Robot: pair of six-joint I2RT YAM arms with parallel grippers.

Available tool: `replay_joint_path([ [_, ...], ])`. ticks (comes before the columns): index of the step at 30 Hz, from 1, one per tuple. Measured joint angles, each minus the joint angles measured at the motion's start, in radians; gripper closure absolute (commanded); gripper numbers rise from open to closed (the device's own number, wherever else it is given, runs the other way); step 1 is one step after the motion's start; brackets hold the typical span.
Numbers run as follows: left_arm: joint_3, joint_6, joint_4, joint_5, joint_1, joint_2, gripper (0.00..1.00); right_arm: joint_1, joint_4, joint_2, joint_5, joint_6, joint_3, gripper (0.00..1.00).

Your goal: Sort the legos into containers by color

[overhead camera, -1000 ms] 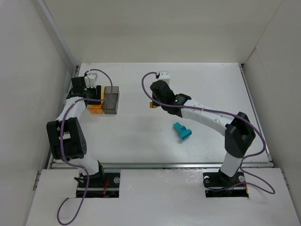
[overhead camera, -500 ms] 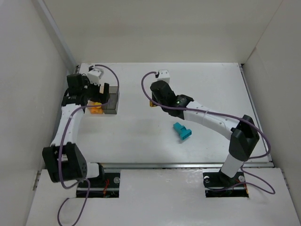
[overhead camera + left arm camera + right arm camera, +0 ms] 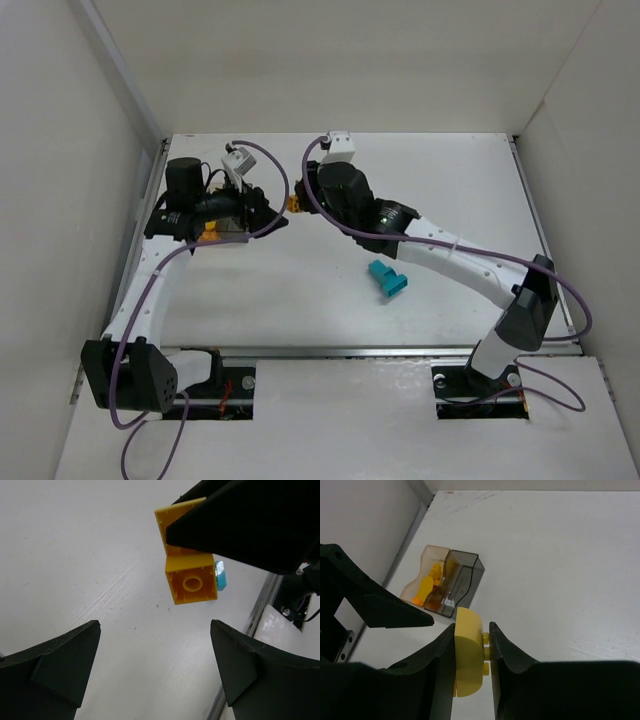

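My right gripper (image 3: 472, 630) is shut on a yellow lego (image 3: 469, 660), held above the table. In the left wrist view that same yellow lego (image 3: 191, 580) hangs ahead of my left gripper (image 3: 154, 640), which stands open and empty. From above, the left gripper (image 3: 270, 214) and right gripper (image 3: 297, 204) nearly meet, tip to tip. The amber container (image 3: 426, 577) holds several orange and yellow legos. The grey container (image 3: 464, 575) adjoins it. A teal-blue lego (image 3: 388, 280) lies on the table to the right.
White walls enclose the table on three sides. In the top view my left arm (image 3: 200, 205) covers most of the containers. A metal rail (image 3: 340, 351) runs along the near edge.
My left gripper opened wide and swung right, away from above the containers. My right gripper carried the yellow lego left and farther back, toward the left gripper.
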Motion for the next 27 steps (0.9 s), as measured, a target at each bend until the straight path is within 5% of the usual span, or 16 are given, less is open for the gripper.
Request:
replay_joint_path([
  [10,-0.006,-0.171,0.101,0.04,-0.035,0.002,0.12,0.019,0.003,0.048,-0.03,0.013,0.012,1.0],
  [19,-0.021,-0.2,0.12,0.032,-0.036,0.011,0.58,0.02,0.003,0.052,-0.051,0.016,0.025,1.0],
  [20,-0.021,-0.199,0.12,0.03,-0.036,0.012,0.74,0.02,0.002,0.052,-0.055,0.016,0.025,1.0],
  [23,-0.02,-0.205,0.121,0.026,-0.036,0.018,1.0,0.02,0.0,0.057,-0.056,0.016,0.025,1.0],
  [27,-0.02,-0.207,0.113,0.016,-0.039,0.023,1.0,0.019,-0.003,0.059,-0.05,0.016,0.025,1.0],
])
